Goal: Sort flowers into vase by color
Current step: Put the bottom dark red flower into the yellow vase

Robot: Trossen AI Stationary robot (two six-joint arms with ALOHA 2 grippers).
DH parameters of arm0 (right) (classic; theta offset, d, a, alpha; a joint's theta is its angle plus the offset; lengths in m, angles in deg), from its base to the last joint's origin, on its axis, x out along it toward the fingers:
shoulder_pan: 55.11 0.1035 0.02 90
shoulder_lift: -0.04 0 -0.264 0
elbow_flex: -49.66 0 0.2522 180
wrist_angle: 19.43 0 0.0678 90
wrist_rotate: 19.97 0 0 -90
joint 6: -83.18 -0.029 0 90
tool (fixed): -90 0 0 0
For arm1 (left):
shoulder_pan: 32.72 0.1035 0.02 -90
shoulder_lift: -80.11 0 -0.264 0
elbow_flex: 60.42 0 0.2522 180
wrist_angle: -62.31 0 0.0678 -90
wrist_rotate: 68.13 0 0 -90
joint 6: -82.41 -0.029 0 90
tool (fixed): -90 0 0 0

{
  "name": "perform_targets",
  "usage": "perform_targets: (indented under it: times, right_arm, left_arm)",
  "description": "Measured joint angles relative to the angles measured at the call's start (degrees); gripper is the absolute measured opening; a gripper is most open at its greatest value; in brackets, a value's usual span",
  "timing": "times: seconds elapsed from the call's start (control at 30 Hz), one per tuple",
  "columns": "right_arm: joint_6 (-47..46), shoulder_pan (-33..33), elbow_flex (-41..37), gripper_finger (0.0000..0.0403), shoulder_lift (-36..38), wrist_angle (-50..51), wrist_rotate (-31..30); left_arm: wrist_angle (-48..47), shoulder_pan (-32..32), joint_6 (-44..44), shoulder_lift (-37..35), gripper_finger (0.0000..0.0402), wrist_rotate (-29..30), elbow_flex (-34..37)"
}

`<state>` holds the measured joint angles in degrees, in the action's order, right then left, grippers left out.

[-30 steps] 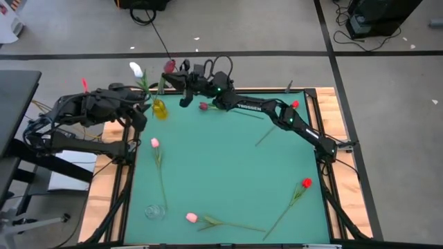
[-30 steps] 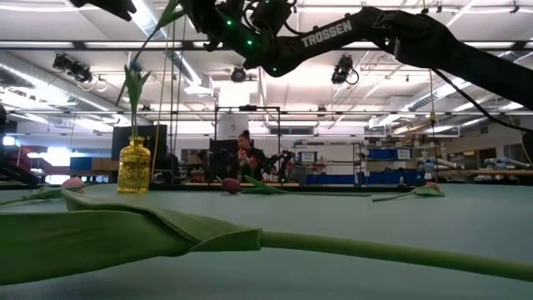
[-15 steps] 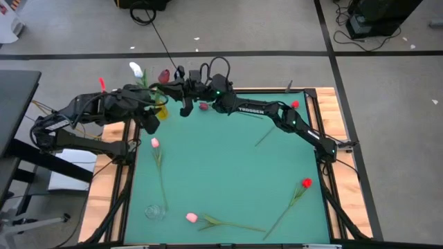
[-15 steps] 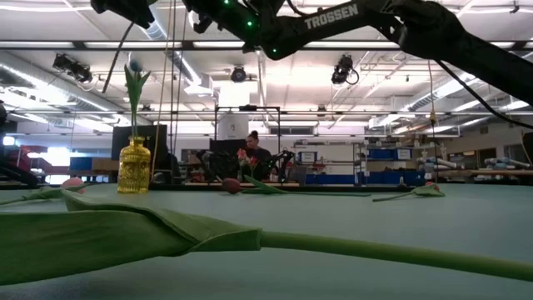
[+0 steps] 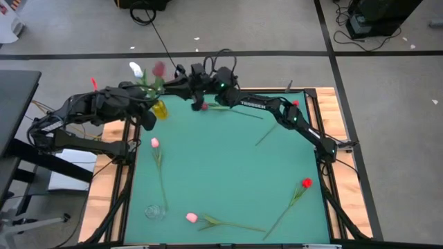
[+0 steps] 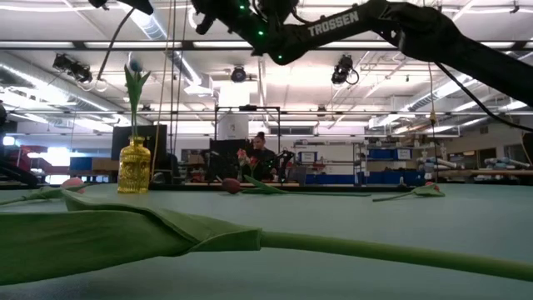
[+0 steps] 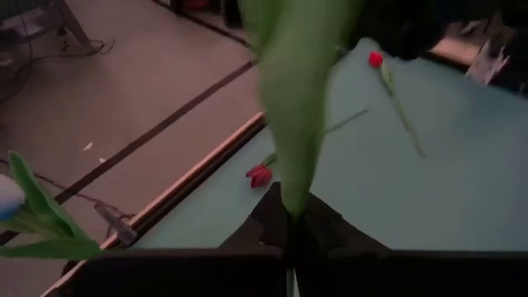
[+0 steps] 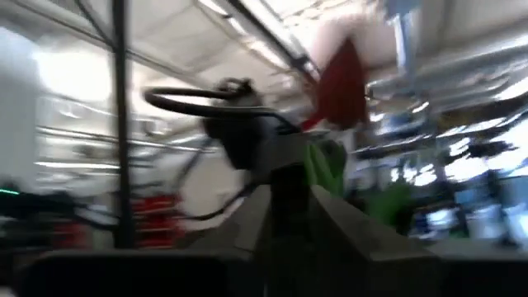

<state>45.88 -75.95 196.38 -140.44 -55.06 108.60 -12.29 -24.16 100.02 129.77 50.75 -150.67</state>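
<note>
A dark maroon tulip (image 5: 159,68) is up in the air over the table's far left corner. My left gripper (image 7: 290,216) is shut on its green part. My right gripper (image 5: 181,76) is close on the tulip's right. In the right wrist view its fingers (image 8: 326,219) look slightly apart, with the maroon head (image 8: 342,82) beyond them. Whether they touch the tulip I cannot tell. A yellow vase (image 5: 160,109) at the far left holds a white tulip (image 5: 135,69) by its stem. A clear vase (image 5: 155,211) stands near left. My left gripper pinches a broad green leaf (image 7: 290,177) of the maroon tulip between its two fingers. The fingers come from the table's left, slanting a little downward. The leaf rises from between them and the tulip is lifted clear of the table, its head (image 5: 159,68) up.
Loose tulips lie flat on the green mat: maroon (image 5: 203,106) at the far side, red (image 5: 295,105) far right, red (image 5: 306,183) near right, pink (image 5: 154,143) left, pink (image 5: 192,217) near. The mat's middle (image 5: 221,166) is bare. A person sits in the room beyond.
My left arm has reached toward the table's right, to the maroon tulip that my right gripper held up, and now has hold of its green part. My right gripper has risen a little and rolled. The tulip's head has shifted slightly to the left.
</note>
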Motion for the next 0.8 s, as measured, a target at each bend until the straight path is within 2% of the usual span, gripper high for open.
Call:
perform_targets:
  times: [0.1,0.27,0.37,0.43,0.53,0.6,0.67,0.8]
  right_arm:
    - [-12.11,-3.64,0.00,0.0124,1.69,0.00,3.32]
    - [-11.66,-7.25,0.07,0.0121,6.66,4.45,8.22]
    - [-3.19,-8.32,0.07,0.0119,10.84,17.78,11.49]
    - [6.89,-8.96,0.07,0.0119,14.43,31.63,11.12]
    - [24.00,-9.50,0.07,0.0118,20.61,51.93,5.45]
    - [31.71,-9.54,0.09,0.0118,24.23,61.06,1.70]
    - [34.67,-9.70,0.09,0.0118,27.12,67.68,-0.70]
    - [34.70,-10.46,0.08,0.0118,32.10,79.69,-5.43]
  left_arm:
    - [0.53,0.00,1.72,-0.65,0.0004,0.44,0.00]
    - [2.51,0.00,2.58,-2.02,0.0003,2.55,0.00]
    - [3.27,0.00,2.79,-2.99,0.0002,3.15,0.00]
    - [3.74,0.00,3.28,-3.01,0.0002,3.62,0.00]
    - [3.66,0.00,4.03,-2.96,0.0002,4.45,0.00]
    - [3.64,0.00,4.04,-2.78,0.0002,4.48,0.00]
    - [3.83,0.00,4.06,-2.21,0.0002,4.84,0.00]
    - [7.74,0.00,2.15,-1.24,0.0001,6.24,0.00]
